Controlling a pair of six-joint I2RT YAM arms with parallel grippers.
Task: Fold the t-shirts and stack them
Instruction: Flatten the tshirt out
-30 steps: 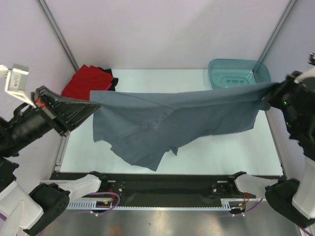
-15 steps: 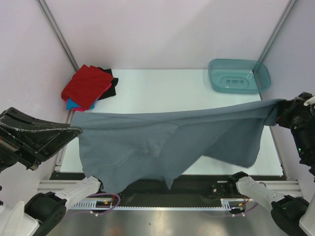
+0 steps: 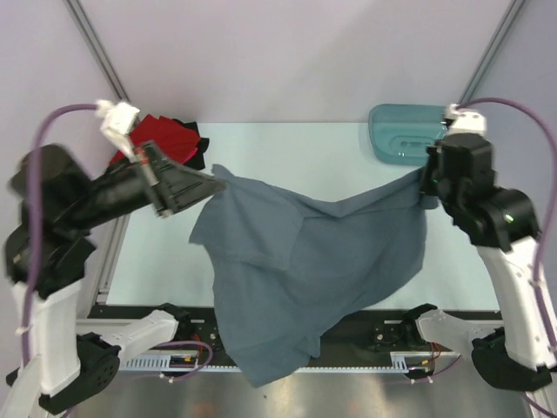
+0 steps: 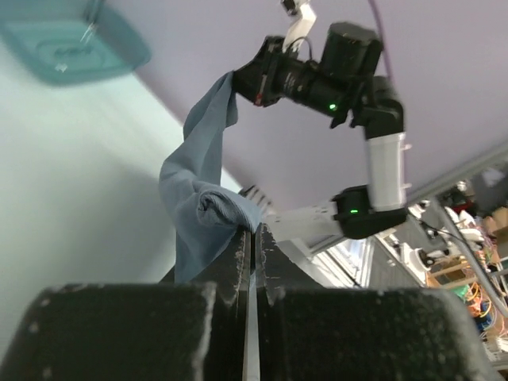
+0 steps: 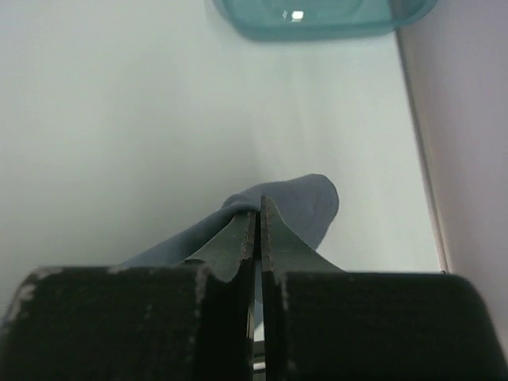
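A slate grey-blue t-shirt (image 3: 305,270) hangs in the air between my two arms, sagging in the middle and drooping past the table's near edge. My left gripper (image 3: 211,181) is shut on its left corner, seen as a bunched fold (image 4: 226,208) at the fingertips in the left wrist view. My right gripper (image 3: 426,181) is shut on the right corner (image 5: 305,202). A folded red t-shirt (image 3: 165,131) lies on a small pile at the back left, with black cloth (image 3: 196,150) showing beside it; my left arm hides part of the pile.
A teal plastic tub (image 3: 400,139) stands at the back right corner, also visible as the tub (image 5: 317,16) in the right wrist view. The white table top (image 3: 287,148) is walled by lilac panels. The arm bases (image 3: 296,335) sit along the near edge.
Both arms have lowered and swung inward, bringing the held corners closer together. The shirt, stretched wide earlier, now sags in the middle and hangs lower over the near edge.
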